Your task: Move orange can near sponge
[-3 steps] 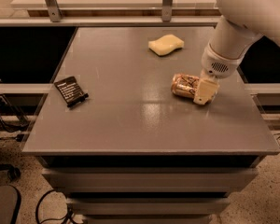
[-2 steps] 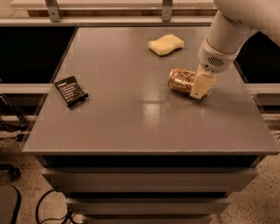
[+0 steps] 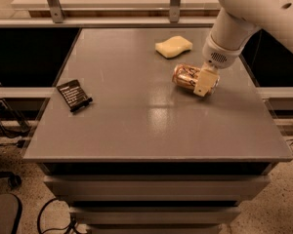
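View from my remote station. The orange can point(image 3: 185, 76) lies on its side on the grey table point(image 3: 136, 135), just in front of the sponge point(image 3: 174, 47) and slightly to its right, near it but not touching. The can is shiny orange-copper with pale and dark printed markings, and one rounded end points left, away from the gripper.

The gripper point(image 3: 203, 83) sits at the can's right end, also in front and to the right of the sponge. I read it as closed on the can: one pale finger point(image 3: 202, 86) lies flat against the can's near side, while the other is hidden behind the can. The finger and wrist cover the can's right end. I cannot tell whether the can rests on the table or is raised just off it.

The white arm point(image 3: 234, 23) rises to the right of the sponge and is cut off by the top and right edges. The sponge is pale yellow with a wavy outline. A black packet point(image 3: 74, 94) lies well to the left of the sponge and nearer to me; its print is too small to read.
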Motion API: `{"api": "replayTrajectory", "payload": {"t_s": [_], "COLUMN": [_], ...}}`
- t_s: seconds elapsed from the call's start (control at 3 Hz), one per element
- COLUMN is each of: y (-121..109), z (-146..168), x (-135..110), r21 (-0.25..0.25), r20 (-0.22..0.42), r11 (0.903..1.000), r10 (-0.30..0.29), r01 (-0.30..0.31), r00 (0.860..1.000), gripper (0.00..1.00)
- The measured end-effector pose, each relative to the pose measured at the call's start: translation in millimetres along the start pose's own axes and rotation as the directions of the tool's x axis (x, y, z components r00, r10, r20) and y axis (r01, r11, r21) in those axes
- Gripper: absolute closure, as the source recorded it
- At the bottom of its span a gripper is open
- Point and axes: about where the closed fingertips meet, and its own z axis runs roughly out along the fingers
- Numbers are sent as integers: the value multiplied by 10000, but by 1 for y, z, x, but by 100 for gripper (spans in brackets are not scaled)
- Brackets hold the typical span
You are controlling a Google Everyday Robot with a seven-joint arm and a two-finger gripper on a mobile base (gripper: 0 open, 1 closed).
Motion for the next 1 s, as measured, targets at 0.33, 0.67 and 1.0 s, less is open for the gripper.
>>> {"api": "replayTrajectory", "payload": {"t_s": [0.33,0.67,1.0], "y": [-15,-45,-81], "z": [-4,-5,1], "x": [-6,-16,-29], "r21": [499,969,1244], "r20": [114,95,-136], "r11": [9987,9952,9918], "r10": [42,-111,-279], "r01": [-48,101,294], "r00": [9999,9999,9995], "gripper": [100,100,100]}}
